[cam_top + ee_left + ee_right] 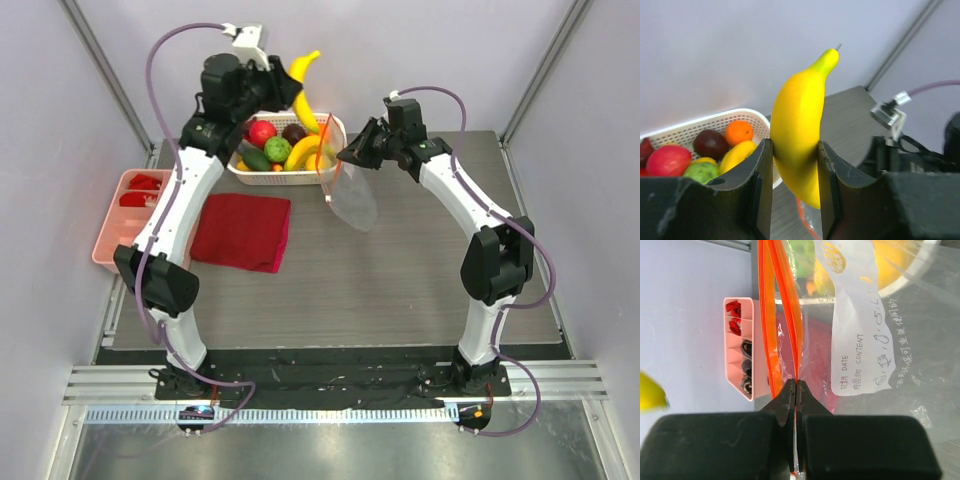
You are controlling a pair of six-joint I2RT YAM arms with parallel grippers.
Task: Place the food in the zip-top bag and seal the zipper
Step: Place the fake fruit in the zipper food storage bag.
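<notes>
From the top camera, the left gripper [284, 84] is up above the back of the white basket [290, 180]. It's clamped on a yellow banana [306, 66] that pokes out past its fingers. The left wrist view shows that grip way better: both fingers pressed on the banana's middle, stem tip pointing up, other food [712, 144] sitting in the basket below.

The right gripper [350, 152] has the zip-top bag [356, 200] hanging down just right of the basket. Only the right wrist view shows how: the jaws are pinched tight on the orange zipper [785, 315], and its two strips spread apart further from them. You can also read a white label [860, 335] there. Red cloth [242, 230] and pink tray [112, 225] sit off to the left.
</notes>
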